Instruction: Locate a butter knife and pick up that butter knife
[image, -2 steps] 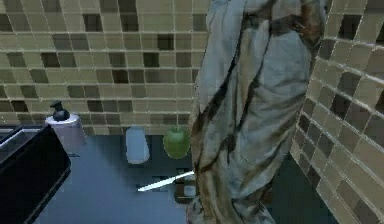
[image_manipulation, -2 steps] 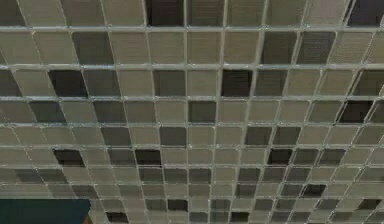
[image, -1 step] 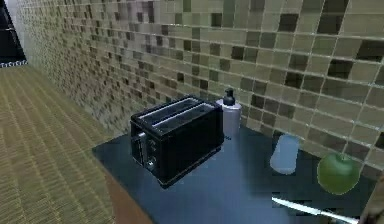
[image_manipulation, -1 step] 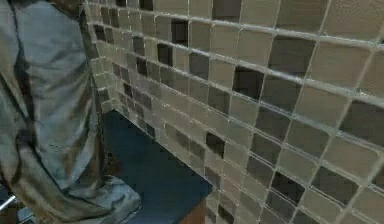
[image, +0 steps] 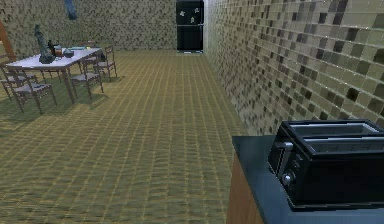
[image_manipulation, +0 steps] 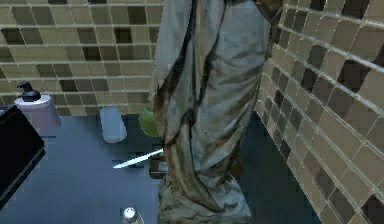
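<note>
Butter knife (image_manipulation: 138, 158) on dark counter (image_manipulation: 70, 185), beside draped statue (image_manipulation: 205, 110) (fingers' state: cannot tell)

Walls (image: 300, 50): we see brown mosaic tiles.
Floor (image: 150, 120): we see tan ribbed boards.
Furniture: we see table (image: 62, 62), chairs (image: 30, 88), black fridge (image: 190, 25).

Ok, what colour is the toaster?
The toaster is black; the forward view shows it best.
</note>
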